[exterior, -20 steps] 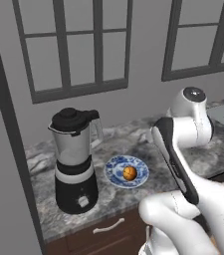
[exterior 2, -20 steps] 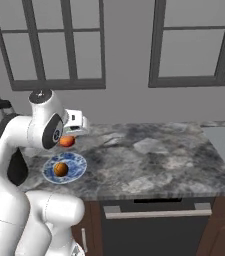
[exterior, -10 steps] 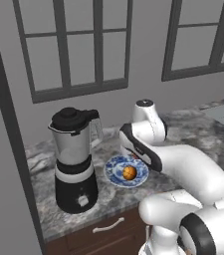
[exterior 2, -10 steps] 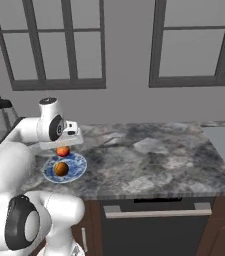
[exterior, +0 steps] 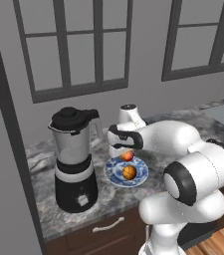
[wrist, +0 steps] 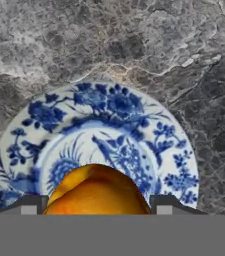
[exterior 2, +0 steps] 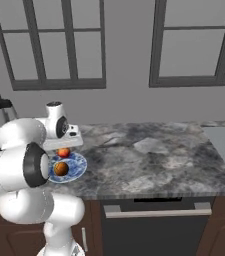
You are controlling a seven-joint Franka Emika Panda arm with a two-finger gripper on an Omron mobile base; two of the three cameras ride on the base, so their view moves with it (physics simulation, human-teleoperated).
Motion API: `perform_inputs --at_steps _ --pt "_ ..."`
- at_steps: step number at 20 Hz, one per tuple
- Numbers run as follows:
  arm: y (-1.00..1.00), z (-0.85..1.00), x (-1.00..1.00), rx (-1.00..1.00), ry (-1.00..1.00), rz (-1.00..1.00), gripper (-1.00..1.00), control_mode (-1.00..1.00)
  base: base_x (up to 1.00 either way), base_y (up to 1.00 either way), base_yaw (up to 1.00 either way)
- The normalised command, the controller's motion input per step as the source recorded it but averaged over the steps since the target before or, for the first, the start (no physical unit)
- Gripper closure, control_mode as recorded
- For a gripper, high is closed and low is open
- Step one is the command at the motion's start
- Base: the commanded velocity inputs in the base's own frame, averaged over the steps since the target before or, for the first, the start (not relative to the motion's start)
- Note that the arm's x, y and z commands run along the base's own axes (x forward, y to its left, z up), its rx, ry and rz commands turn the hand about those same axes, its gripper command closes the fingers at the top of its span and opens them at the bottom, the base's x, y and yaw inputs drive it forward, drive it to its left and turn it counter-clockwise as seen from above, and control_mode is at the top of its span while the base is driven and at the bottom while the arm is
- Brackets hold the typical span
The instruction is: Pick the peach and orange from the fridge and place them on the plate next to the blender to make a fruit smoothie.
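The gripper [exterior: 127, 152] has swung down low over the plate [exterior: 140, 172], jaws clenched on the peach [exterior: 127, 156] between them, orange [exterior: 129, 172] already plated just in front — release looks imminent.

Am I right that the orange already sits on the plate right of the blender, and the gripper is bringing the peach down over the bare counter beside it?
Not quite. The peach in the gripper is over the plate, not bare counter; the hand view shows the plate's blue pattern right behind it. The orange does sit on the plate, right of the blender.
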Motion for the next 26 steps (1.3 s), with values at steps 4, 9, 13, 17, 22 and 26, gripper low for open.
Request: perform_inputs --at_steps 4,9,13,17,22,26 --pt "0.09 -0.71 0.66 0.00 0.00 0.03 -1.00 -1.00 0.00 0.00 0.00" --pt "0.00 -0.18 0.06 -0.01 0.00 0.02 -1.00 -1.00 0.00 0.00 0.00" --pt "0.00 0.09 0.01 0.00 0.00 0.00 -1.00 -1.00 0.00 0.00 0.00" --pt "-0.09 0.51 -0.31 0.00 -0.04 0.00 -1.00 -1.00 0.00 0.00 0.00" --pt "-0.42 0.86 -0.92 0.03 -0.38 -0.01 -1.00 -1.00 0.00 0.00 0.00" --pt "-0.44 0.85 -1.00 0.04 -0.51 -0.03 -1.00 -1.00 0.00 0.00 0.00"
